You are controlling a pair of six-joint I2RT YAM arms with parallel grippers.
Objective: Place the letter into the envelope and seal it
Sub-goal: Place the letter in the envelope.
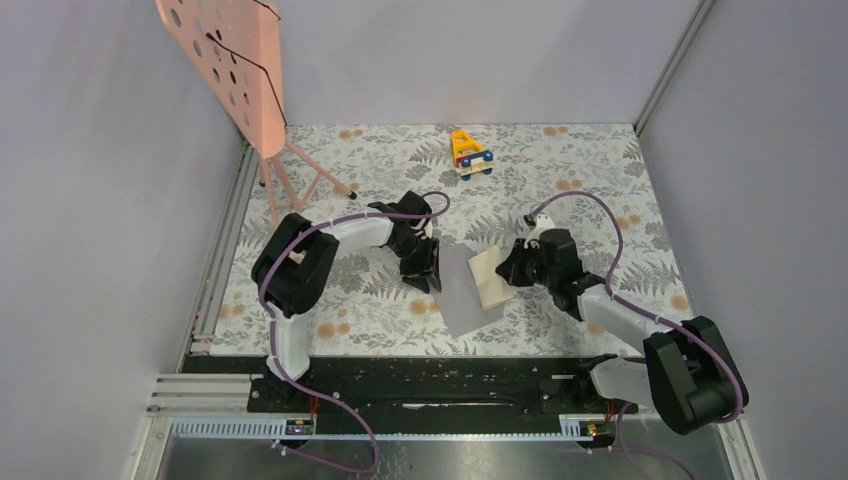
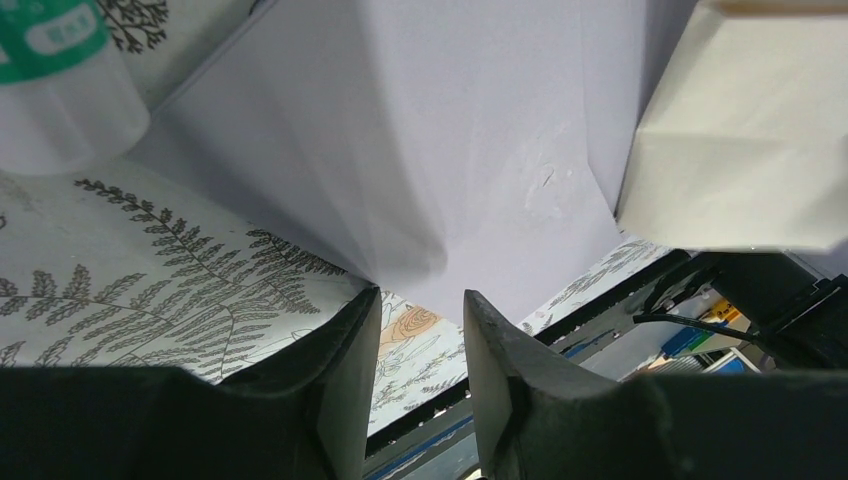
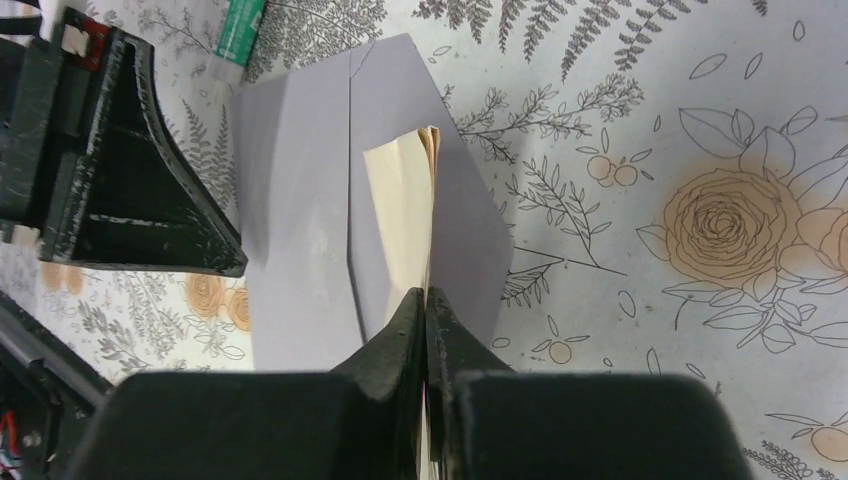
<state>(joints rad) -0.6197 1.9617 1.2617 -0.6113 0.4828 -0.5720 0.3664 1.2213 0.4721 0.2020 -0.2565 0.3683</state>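
The grey-lilac envelope [image 1: 462, 295] lies flat in the middle of the floral cloth, its flap open toward the right [image 3: 465, 190]. A folded cream letter [image 1: 490, 278] rests on it, standing on edge in the right wrist view [image 3: 400, 200]. My right gripper [image 3: 426, 295] is shut on the letter's near end, above the envelope's flap. My left gripper [image 2: 420, 300] stands open at the envelope's left edge [image 2: 470, 150], its fingertips [image 2: 358, 325] at the paper's border and only cloth showing between them. The letter [image 2: 740, 130] shows at the upper right of the left wrist view.
A green-and-white glue stick [image 2: 60, 70] lies on the cloth just beyond the envelope, next to the left gripper [image 3: 130, 170]. A pink perforated stand [image 1: 230, 60] rises at the back left. A yellow toy [image 1: 470, 152] sits at the back. The black rail [image 1: 430, 380] runs along the near edge.
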